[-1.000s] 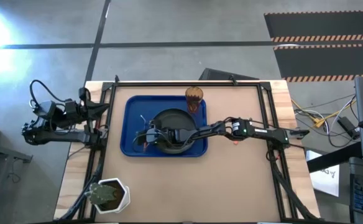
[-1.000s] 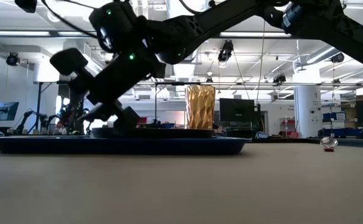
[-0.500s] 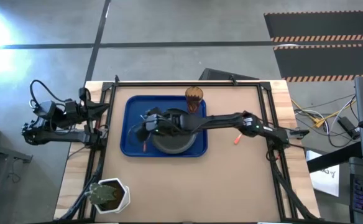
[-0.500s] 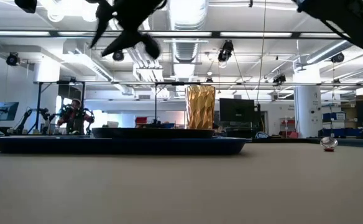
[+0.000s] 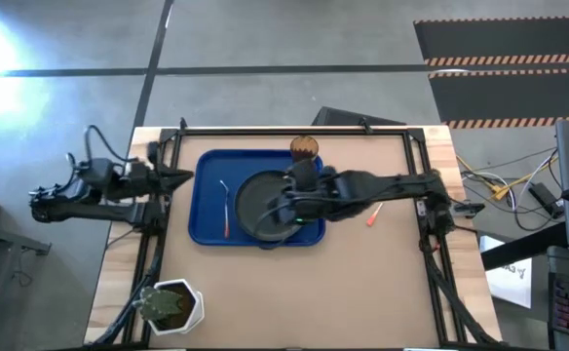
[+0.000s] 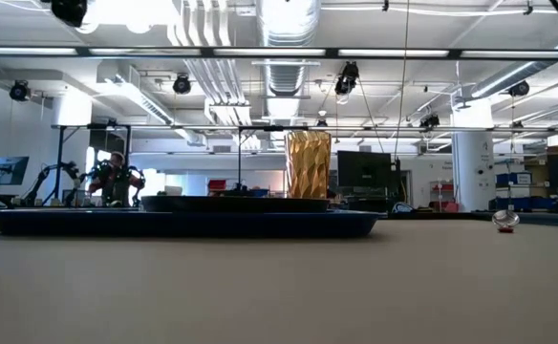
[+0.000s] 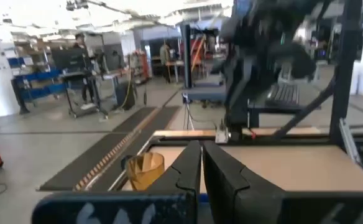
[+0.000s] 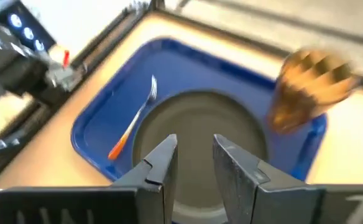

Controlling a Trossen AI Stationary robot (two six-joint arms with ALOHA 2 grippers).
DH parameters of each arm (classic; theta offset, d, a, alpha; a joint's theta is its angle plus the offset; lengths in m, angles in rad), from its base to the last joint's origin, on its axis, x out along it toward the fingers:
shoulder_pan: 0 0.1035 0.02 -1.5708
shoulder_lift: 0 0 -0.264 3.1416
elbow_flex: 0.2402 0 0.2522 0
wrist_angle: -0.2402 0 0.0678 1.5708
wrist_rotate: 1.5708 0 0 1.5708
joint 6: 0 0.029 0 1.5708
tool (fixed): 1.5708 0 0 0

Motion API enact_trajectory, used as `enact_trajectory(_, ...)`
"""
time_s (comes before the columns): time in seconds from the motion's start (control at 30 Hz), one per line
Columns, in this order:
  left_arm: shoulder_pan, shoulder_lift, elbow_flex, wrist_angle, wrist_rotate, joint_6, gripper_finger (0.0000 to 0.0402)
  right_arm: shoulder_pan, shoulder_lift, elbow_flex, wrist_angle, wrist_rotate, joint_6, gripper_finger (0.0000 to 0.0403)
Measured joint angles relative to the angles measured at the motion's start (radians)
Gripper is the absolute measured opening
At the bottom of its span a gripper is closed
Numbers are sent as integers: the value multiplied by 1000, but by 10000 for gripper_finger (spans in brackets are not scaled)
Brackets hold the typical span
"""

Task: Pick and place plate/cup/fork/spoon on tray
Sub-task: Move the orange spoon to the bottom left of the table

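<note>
Hovering over plate [image 8: 200, 143], right hand [image 8: 192, 163] part-open, empty; left hand [image 7: 201, 168] clenched, idle.

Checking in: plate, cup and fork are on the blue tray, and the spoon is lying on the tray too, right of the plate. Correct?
Not quite. The spoon lies on the bare table, right of the tray, not on it; the high view shows this. The plate, cup and fork are on the tray as you said.

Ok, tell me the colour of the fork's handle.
Orange; the fork with silver tines lies on the blue tray, clearest in the right wrist view.
</note>
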Motion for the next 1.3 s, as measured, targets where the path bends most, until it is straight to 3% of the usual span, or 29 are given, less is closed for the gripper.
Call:
enact_trajectory(0.1,0,59,19,39,0,2,0,15,-49,0,-71,19,24,88)
enact_trajectory(0.2,0,88,48,112,0,15,0,14,-69,0,-249,-44,121,73)
enact_trajectory(0.37,0,94,76,164,0,54,0,8,-83,-103,-219,-117,10,16)
enact_trajectory(0.53,0,71,80,168,-1,51,0,-36,-116,-249,-238,-149,30,9)
enact_trajectory(0.73,0,48,80,162,-1,50,0,-133,-186,-484,-237,-285,61,8)
enact_trajectory(1.03,0,23,80,145,0,50,0,-233,-455,-846,-203,-350,232,8)
enact_trajectory(1.3,0,20,80,141,-1,50,0,-244,-733,-1128,-77,-352,467,8)
